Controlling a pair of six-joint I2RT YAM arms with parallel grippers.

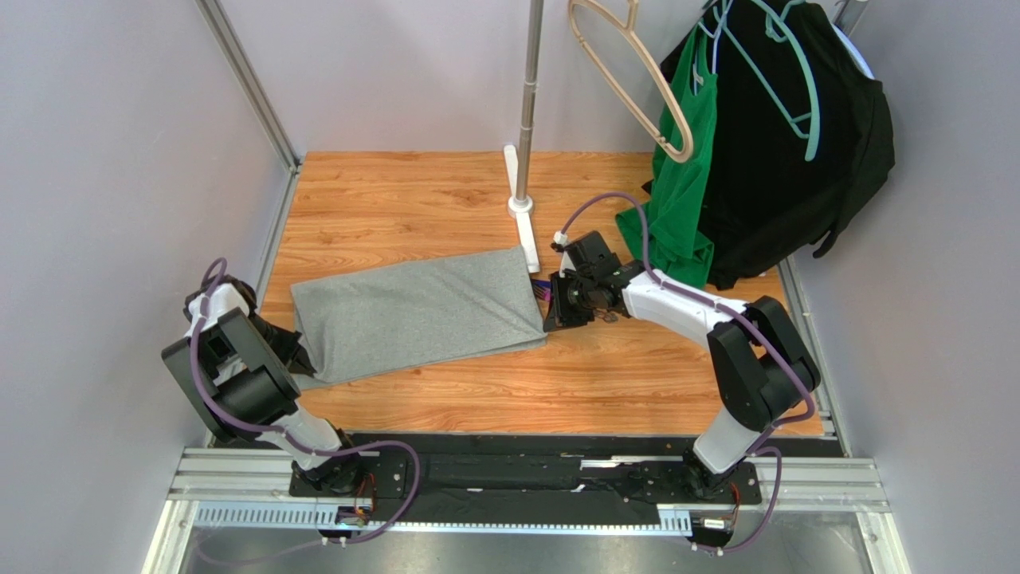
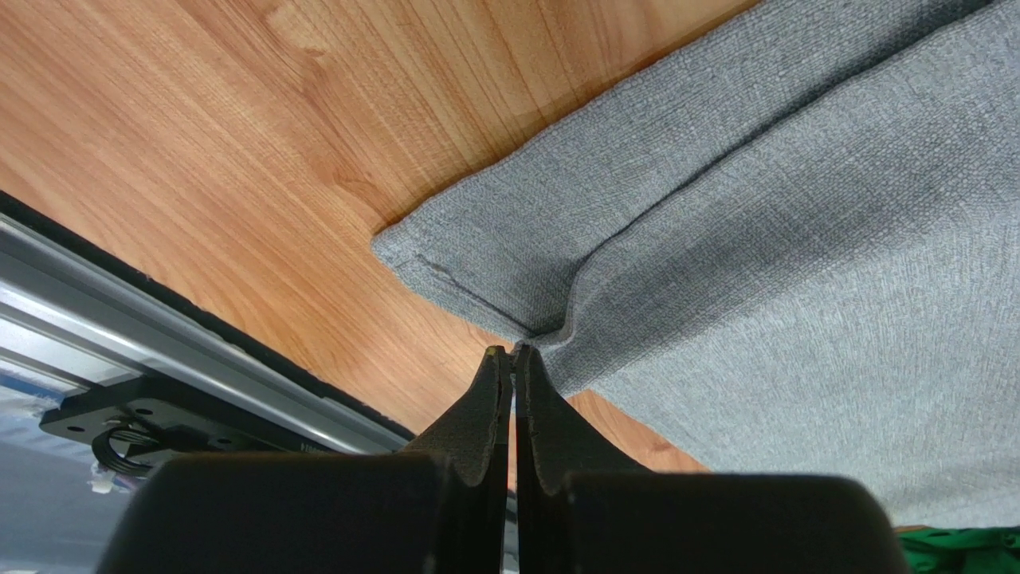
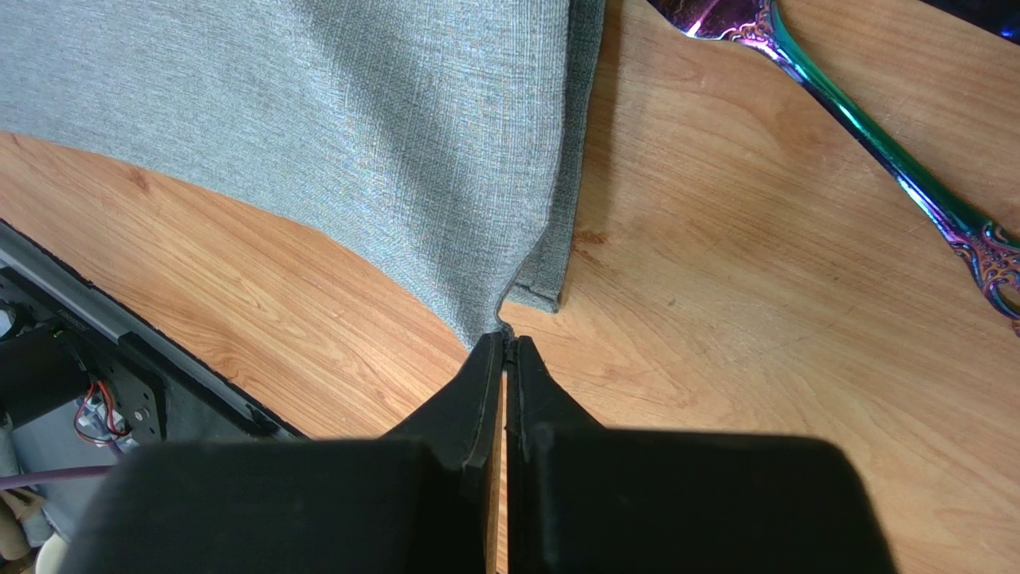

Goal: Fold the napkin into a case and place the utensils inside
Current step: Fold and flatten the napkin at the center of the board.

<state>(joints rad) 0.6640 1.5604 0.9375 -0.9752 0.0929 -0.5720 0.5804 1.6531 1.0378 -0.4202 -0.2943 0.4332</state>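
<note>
While clamped on napkin (image 1: 413,313) corners, left gripper (image 2: 514,353) and right gripper (image 3: 504,343) low over wood-grain table (image 1: 395,203) between grey walls (image 1: 120,144).

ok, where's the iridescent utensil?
Right wrist view, upper right: the iridescent utensil lies on the bare table just past the napkin's right edge, not touching it, ahead of the right gripper.

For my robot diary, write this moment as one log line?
napkin: folded over | left gripper: shut on napkin | right gripper: shut on napkin | utensil: beside napkin

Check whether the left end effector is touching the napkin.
Touching. The left wrist view shows the left end effector closed on the napkin, whose edge puckers right at the fingertips.
</note>
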